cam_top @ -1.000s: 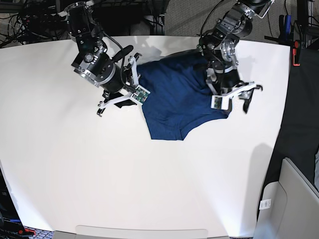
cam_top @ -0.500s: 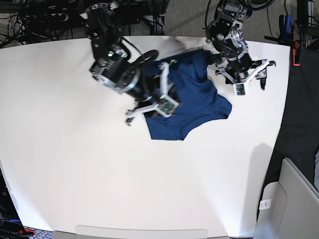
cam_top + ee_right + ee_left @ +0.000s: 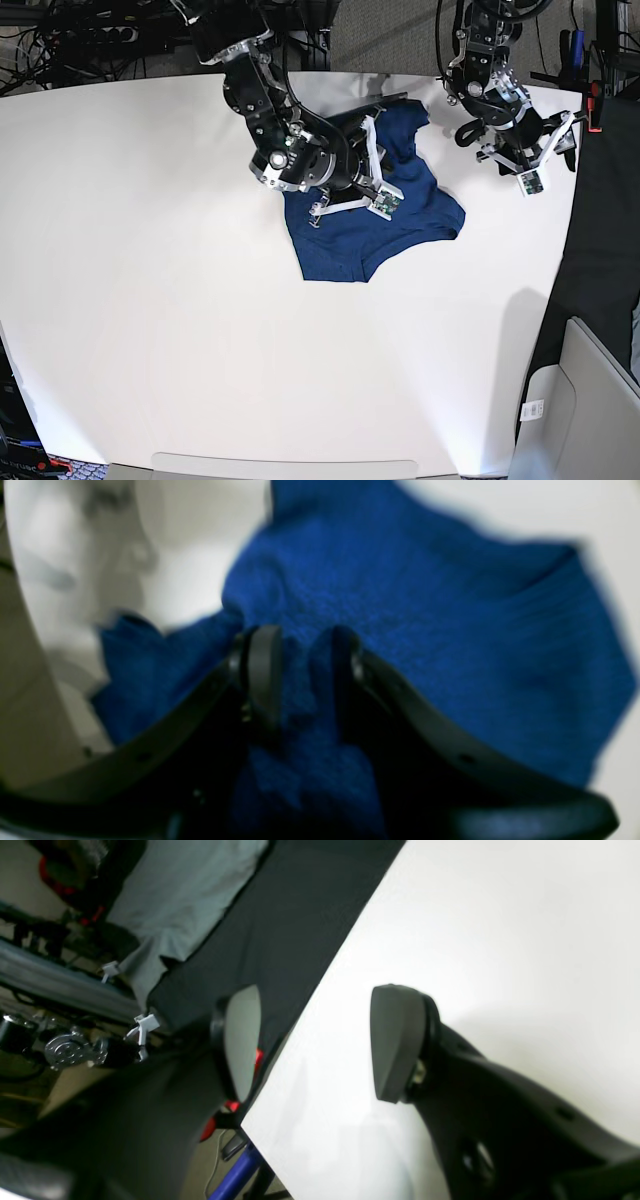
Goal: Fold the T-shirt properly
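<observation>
The dark navy T-shirt (image 3: 400, 225) lies bunched on the white table (image 3: 150, 300) at the back centre. My right gripper (image 3: 378, 165) is over the shirt's upper part. In the right wrist view this gripper (image 3: 304, 670) is part open and empty above the blue fabric (image 3: 450, 630). My left gripper (image 3: 548, 150) is off the shirt, to its right near the table's right edge. In the left wrist view it (image 3: 315, 1040) is open and empty above the bare table (image 3: 500, 915).
A dark cloth (image 3: 280, 925) hangs past the table's right edge. A red and blue tool (image 3: 593, 100) sits at that edge. Cables (image 3: 60, 40) run behind the table. A grey bin (image 3: 580, 400) stands at lower right.
My right arm has swung right from the shirt's left edge to over the shirt. My left arm has moved up and right, off the shirt.
</observation>
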